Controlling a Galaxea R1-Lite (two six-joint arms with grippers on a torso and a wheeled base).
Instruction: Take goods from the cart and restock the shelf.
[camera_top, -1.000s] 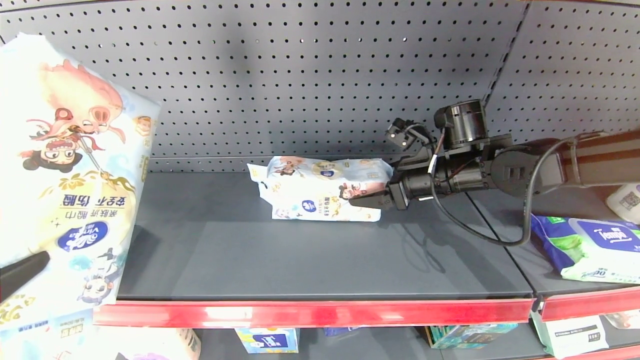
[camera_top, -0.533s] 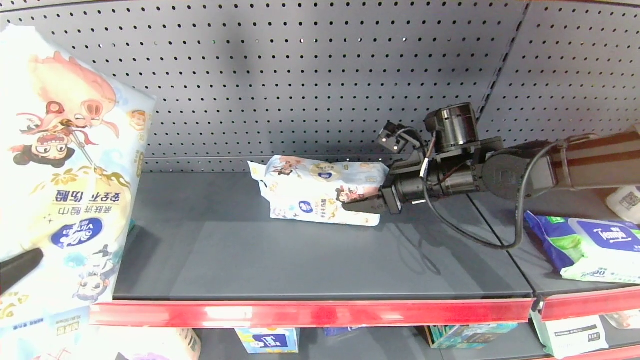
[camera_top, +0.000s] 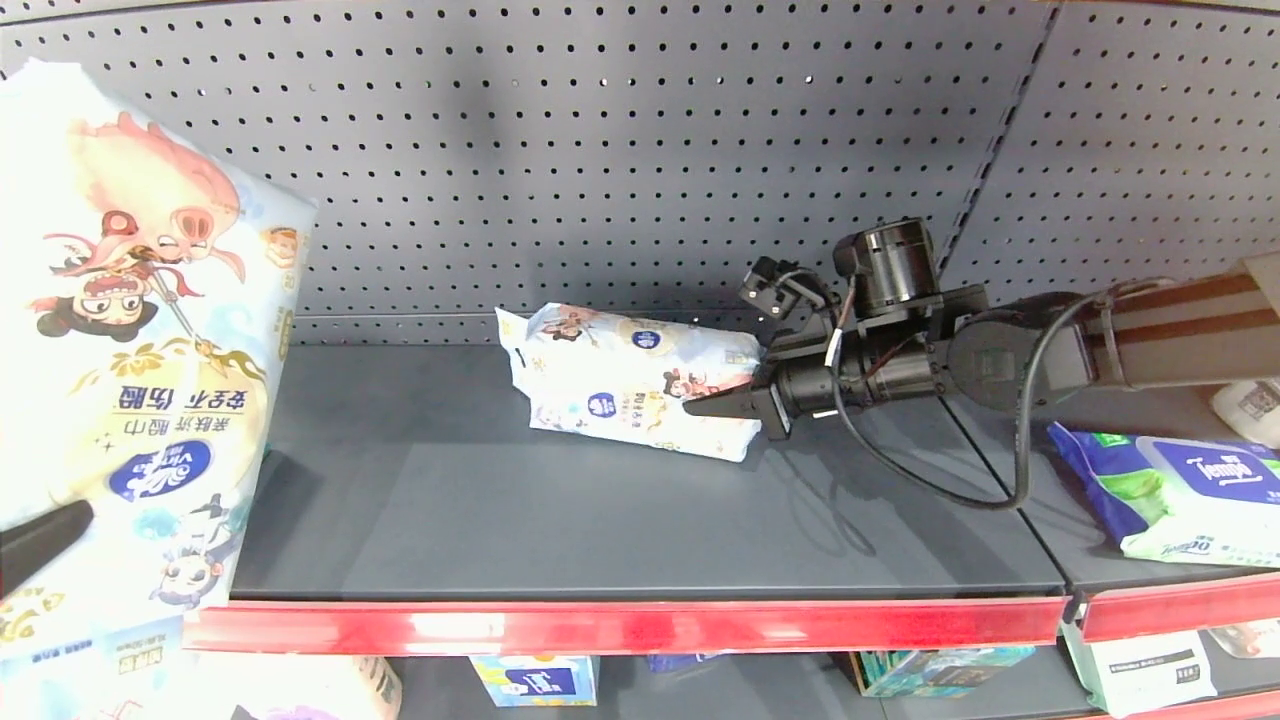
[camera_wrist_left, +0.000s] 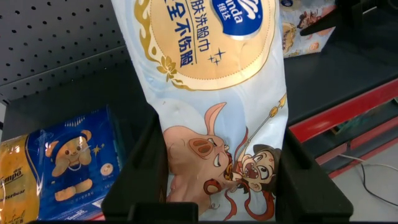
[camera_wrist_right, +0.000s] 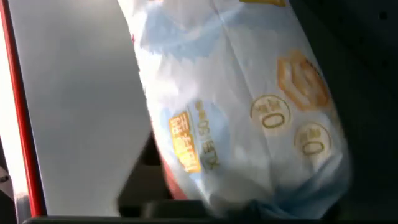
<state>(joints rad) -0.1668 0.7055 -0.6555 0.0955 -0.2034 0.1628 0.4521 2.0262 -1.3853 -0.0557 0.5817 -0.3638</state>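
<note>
Right gripper (camera_top: 706, 406) shifted tissue pack (camera_top: 620, 375) leftward

Two cartoon-printed tissue packs (camera_top: 130, 330) (camera_top: 640, 385), one green and blue wipes pack (camera_top: 1170, 490), one blue bear-printed pack (camera_wrist_left: 71, 162), one small blue box (camera_top: 535, 680), one teal box (camera_top: 940, 668)

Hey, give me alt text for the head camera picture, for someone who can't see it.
The right end effector, reaching in from the right, grips a small tissue pack on a grey shelf backed by pegboard. A larger cartoon-printed pack is at the left edge; a green-and-blue wipes pack lies far right.
</note>
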